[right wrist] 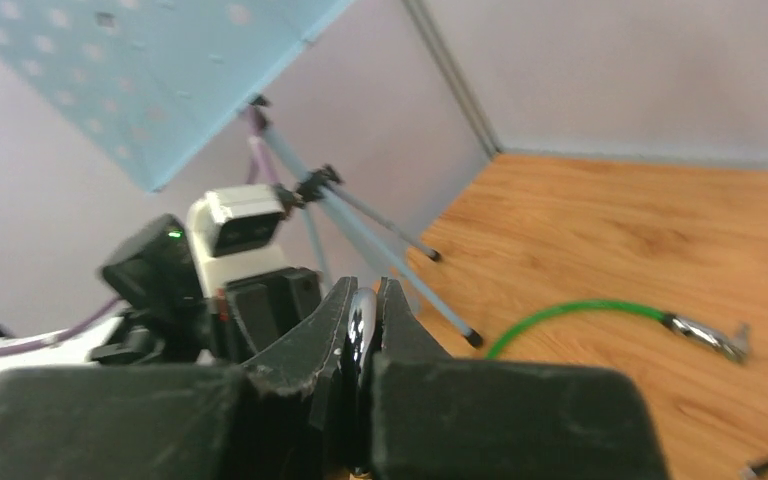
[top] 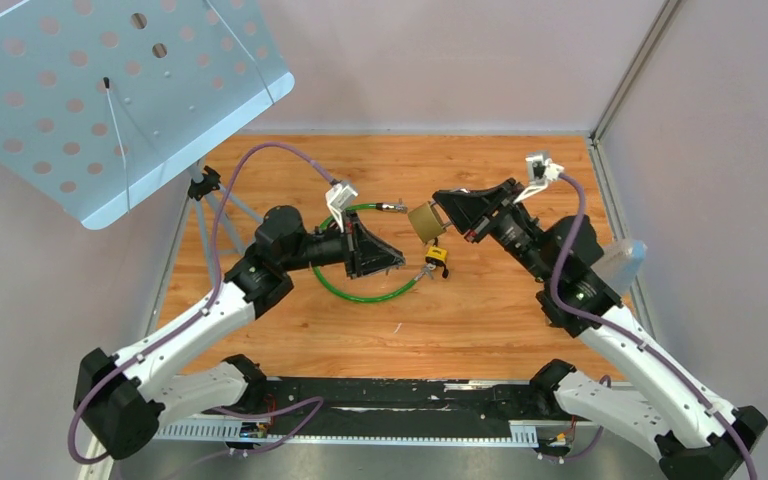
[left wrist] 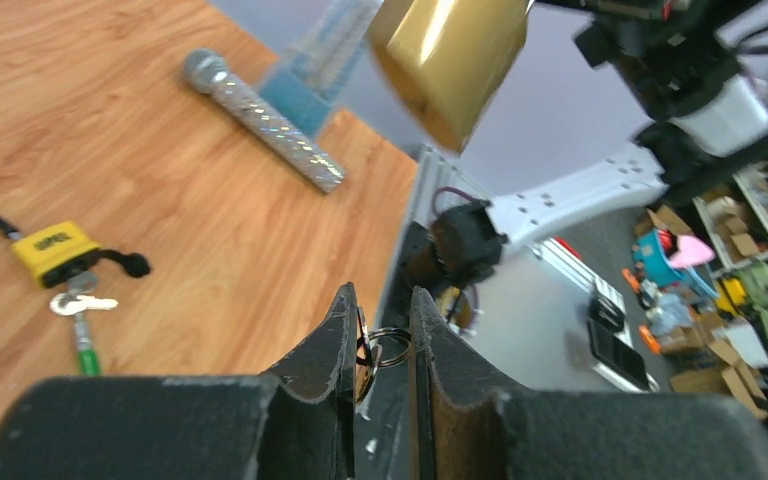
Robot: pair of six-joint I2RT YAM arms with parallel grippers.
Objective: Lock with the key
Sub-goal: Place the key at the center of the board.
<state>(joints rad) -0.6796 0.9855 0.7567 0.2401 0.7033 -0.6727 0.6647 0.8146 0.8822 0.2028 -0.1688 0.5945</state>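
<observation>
My right gripper (top: 440, 205) is shut on the silver shackle (right wrist: 362, 315) of a brass padlock (top: 422, 220) and holds it in the air above the table's middle. The padlock body hangs at the top of the left wrist view (left wrist: 450, 60). My left gripper (top: 397, 262) is just below and left of the padlock. In its wrist view the left gripper (left wrist: 380, 295) is shut on a small key (left wrist: 365, 362), pressed against the left finger, with its key ring (left wrist: 395, 345) spanning the narrow gap. The key's blade is hidden.
A small yellow padlock (top: 437, 255) with an open shackle and keys lies on the wooden table (top: 480, 320), also seen from the left wrist (left wrist: 55, 250). A green cable (top: 360, 292) loops beside it, with a metal end (left wrist: 265, 118). A perforated blue stand (top: 110, 90) on a tripod (top: 210, 205) stands back left.
</observation>
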